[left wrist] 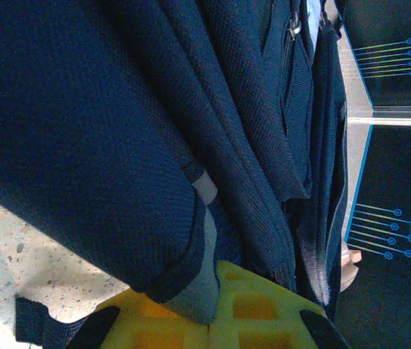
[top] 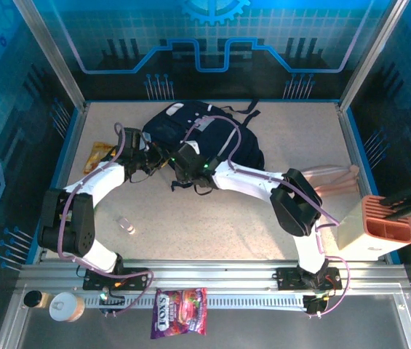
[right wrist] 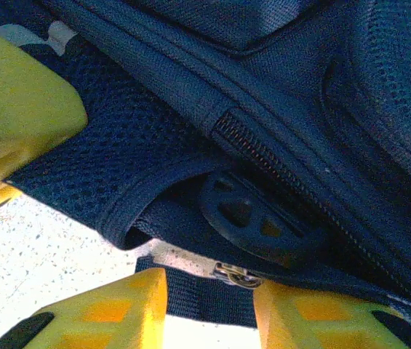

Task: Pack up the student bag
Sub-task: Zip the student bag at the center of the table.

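One student bag [top: 216, 131] is seen, laid towards the far middle of the table [top: 212, 233], its dark navy cloth bunched and its black straps spilled to the far right side. Two arms are counted, both reaching in to the bag's near edge. The left gripper [top: 153, 157] is set at the bag's left flank. In its wrist view the yellow fingers [left wrist: 263, 313] are drawn almost together, and a grey-edged fold of the bag is caught at the seam between them. The right gripper [top: 185, 166] is placed just beside the left one. Its yellow fingers [right wrist: 110, 313] are held part way apart, with a black webbing strap [right wrist: 198, 294] and a metal zip pull [right wrist: 233, 275] lying in the gap. The strap is not pressed. One small clear bottle [top: 126, 225] rests on the bare table near the left arm, well apart from the bag. One orange packet [top: 101, 152] is found near the left edge. One orange holder [top: 387, 222] with black handles is set on top of a pale box [top: 354, 233] at the right edge. On the metal ledge [top: 263, 320] in front of the bases, one purple sweet bag [top: 180, 322] and one lidded cup [top: 65, 306] are placed. The table is speckled beige and bordered in blue, and it is enclosed by aluminium posts and blue printed panels [top: 212, 43].
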